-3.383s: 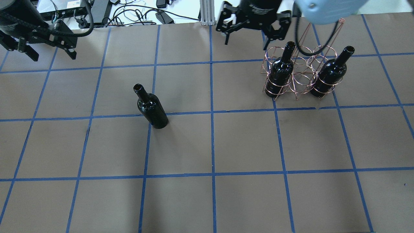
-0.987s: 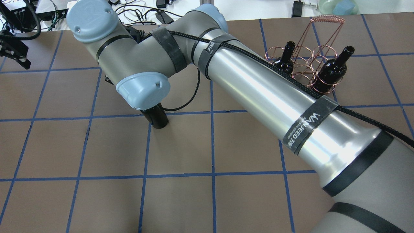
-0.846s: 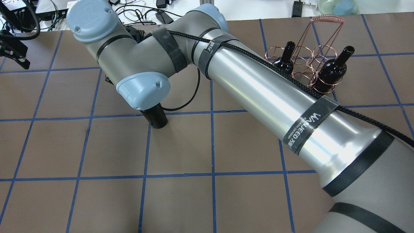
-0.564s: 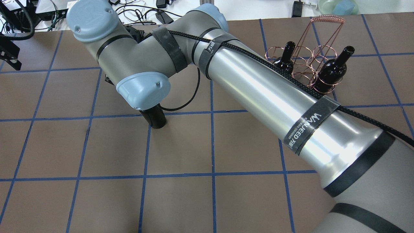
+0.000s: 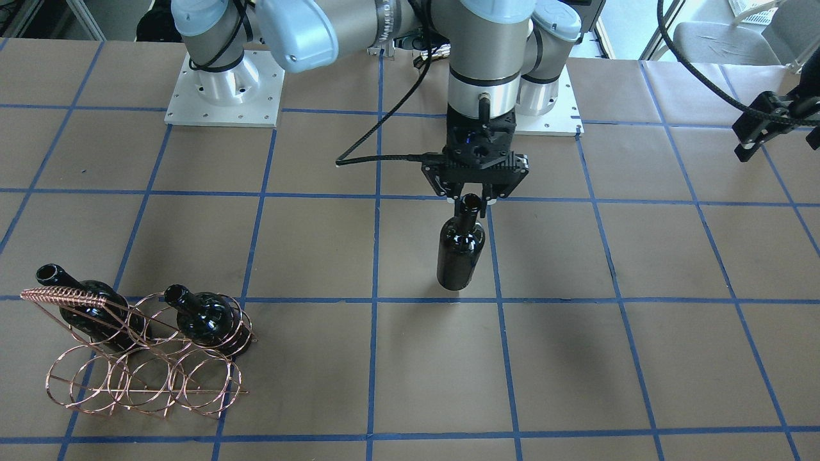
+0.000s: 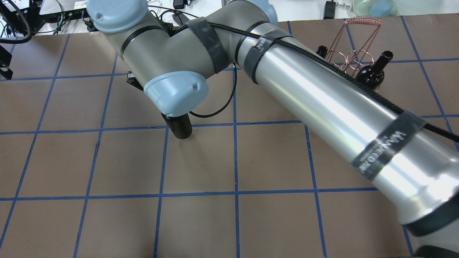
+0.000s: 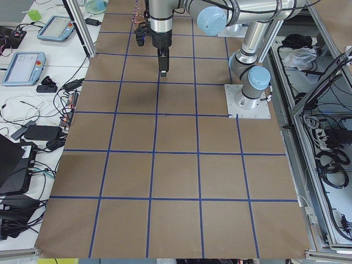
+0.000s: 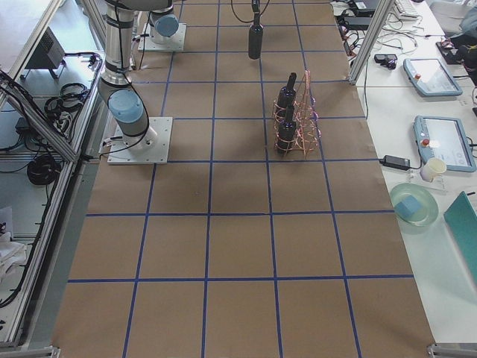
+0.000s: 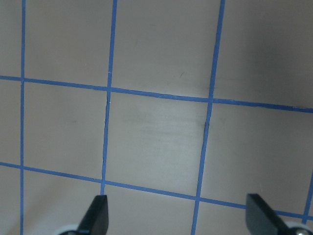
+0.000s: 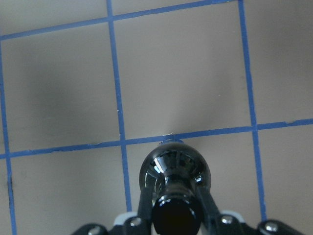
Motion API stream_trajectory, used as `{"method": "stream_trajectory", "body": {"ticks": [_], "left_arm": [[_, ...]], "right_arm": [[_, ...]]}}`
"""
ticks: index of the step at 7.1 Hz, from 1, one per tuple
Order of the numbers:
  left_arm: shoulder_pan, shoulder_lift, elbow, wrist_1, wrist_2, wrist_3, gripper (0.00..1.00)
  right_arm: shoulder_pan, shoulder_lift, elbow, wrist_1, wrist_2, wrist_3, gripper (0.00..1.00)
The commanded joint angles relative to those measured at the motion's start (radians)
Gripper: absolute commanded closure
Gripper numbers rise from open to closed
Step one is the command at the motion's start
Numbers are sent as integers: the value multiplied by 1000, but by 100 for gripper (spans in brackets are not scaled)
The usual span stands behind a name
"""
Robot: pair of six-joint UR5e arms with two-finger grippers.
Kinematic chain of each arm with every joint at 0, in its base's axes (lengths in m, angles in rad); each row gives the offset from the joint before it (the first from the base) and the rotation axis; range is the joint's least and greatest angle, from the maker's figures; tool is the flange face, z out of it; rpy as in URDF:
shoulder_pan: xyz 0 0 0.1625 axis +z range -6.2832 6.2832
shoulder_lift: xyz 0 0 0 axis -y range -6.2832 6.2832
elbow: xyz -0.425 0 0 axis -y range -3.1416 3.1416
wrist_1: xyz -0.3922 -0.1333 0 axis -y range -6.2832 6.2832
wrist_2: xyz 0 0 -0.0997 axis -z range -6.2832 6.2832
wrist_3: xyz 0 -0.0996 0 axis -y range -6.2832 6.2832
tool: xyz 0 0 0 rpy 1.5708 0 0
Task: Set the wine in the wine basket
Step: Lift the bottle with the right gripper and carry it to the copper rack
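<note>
Nearest in the overhead view, the right arm (image 6: 322, 96) reaches across into the robot's left half. A black strap (image 6: 385, 150) on its forearm reads, as far as it can be made out, WANJEED. Beyond it, the right tool (image 5: 474, 200) is closed on the neck of the wine (image 5: 459, 253), just under the rimmed mouth. The bottle hangs upright, its long axis vertical, and carries no label. Whether its base touches the surface (image 5: 576, 371) cannot be told.

Farther out and to the robot's right stands the wine basket (image 5: 142, 378), well apart from the held bottle. Two other bottles (image 5: 205, 320) stand in its row nearer the robot, and the ring between them looks free. The carry therefore runs rightward and away from the robot, probably with a lift over the rings. The left tool (image 9: 178, 220) hangs at the far left, well apart, its fingers (image 9: 98, 215) spread wide and empty.
</note>
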Motion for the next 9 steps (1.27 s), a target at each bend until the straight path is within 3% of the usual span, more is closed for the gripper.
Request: {"method": "stream_trajectory", "body": {"ticks": [1, 3, 4, 7, 9], "left_arm": [[2, -2, -1, 2, 1, 0, 0], [0, -2, -6, 1, 4, -3, 0], [0, -2, -8, -1, 4, -3, 0], [2, -2, -8, 0, 1, -2, 0], [5, 11, -9, -25, 1, -29, 0]], "right_arm": [[-150, -135, 69, 118, 37, -197, 74], [-299, -233, 78, 282, 18, -369, 74], [-388, -253, 80, 312, 18, -519, 74], [-618, -275, 78, 326, 24, -893, 76], [-708, -267, 78, 318, 37, -1015, 76]]}}
